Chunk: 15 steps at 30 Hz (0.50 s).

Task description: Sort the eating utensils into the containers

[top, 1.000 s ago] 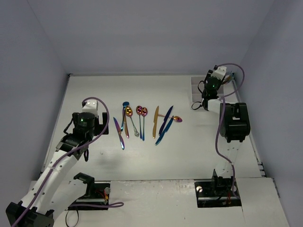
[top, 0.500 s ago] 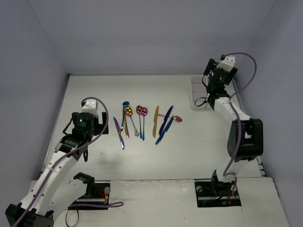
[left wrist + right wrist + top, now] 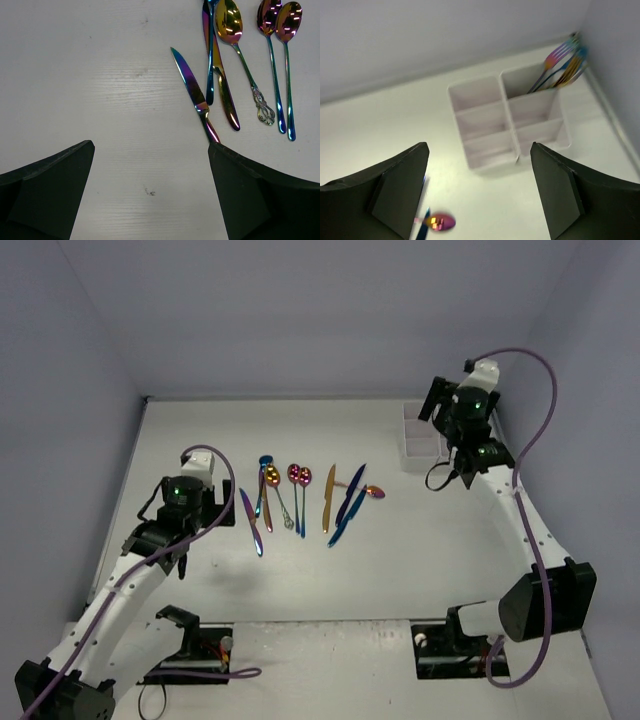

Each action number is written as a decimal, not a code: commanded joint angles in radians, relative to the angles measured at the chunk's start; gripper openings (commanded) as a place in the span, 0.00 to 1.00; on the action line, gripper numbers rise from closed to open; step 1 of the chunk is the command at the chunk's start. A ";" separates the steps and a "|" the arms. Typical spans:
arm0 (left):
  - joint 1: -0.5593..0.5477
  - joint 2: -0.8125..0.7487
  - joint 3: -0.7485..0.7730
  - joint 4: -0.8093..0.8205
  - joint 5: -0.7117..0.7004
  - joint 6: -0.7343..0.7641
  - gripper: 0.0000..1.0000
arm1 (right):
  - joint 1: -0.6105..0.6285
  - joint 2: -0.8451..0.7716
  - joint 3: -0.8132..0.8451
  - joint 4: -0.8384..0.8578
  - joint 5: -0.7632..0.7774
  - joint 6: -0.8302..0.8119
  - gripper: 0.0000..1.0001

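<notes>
Hovers right claw (image 3: 480, 165) spread and empty above white organizer tray (image 3: 506, 95) with forks (image 3: 562, 62) upright in far-right compartment, poises left claw (image 3: 151, 150) wide near serrated knife (image 3: 192, 92) on surface (image 3: 100, 75), likely for next pickup.

Five knives (image 3: 328, 498), five spoons (image 3: 271, 476), a few forks (image 3: 564, 64), one white tray (image 3: 490, 162)

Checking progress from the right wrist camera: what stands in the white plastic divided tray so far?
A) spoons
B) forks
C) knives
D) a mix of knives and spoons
B: the iridescent metal forks lean together in the far right compartment of the white plastic divided tray, with their tines showing above the rim.
</notes>
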 commanded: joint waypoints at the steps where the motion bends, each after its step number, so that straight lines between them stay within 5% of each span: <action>1: 0.006 0.050 0.051 0.022 0.051 -0.004 0.97 | 0.070 -0.032 -0.038 -0.178 -0.138 0.080 0.79; 7: 0.006 0.122 0.068 0.004 0.084 -0.045 0.97 | 0.133 -0.026 -0.127 -0.209 -0.153 0.168 0.81; 15: 0.001 0.292 0.098 -0.042 0.115 -0.278 0.96 | 0.190 -0.029 -0.206 -0.208 -0.131 0.218 0.82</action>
